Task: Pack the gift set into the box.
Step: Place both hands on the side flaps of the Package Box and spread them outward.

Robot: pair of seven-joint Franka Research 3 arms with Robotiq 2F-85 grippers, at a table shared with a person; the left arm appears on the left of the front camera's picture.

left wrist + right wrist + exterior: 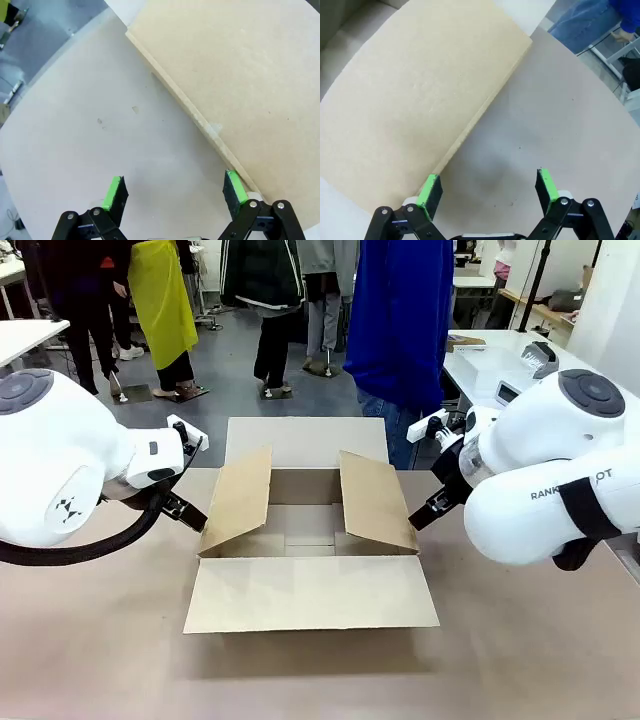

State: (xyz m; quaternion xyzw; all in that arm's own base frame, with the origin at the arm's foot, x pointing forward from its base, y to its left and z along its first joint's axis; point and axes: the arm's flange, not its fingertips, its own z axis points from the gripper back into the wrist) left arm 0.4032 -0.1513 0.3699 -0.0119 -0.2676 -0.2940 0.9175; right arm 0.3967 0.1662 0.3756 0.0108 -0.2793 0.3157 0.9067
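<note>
The box is a brown cardboard carton standing open mid-table. Its near flap lies flat toward me, its far flap leans back, and both side flaps stand slanted up. Bare cardboard shows inside it. The gift set is out of view. My left gripper is open just outside the left side flap; in the left wrist view the gripper has one pad close against that flap's lower edge. My right gripper is open beside the right side flap; in the right wrist view the gripper has one pad at that flap's edge.
A person in a blue top stands at the table's far side behind the carton. A white side table with a clear container is at the back right. The tan tabletop lies bare in front of the carton.
</note>
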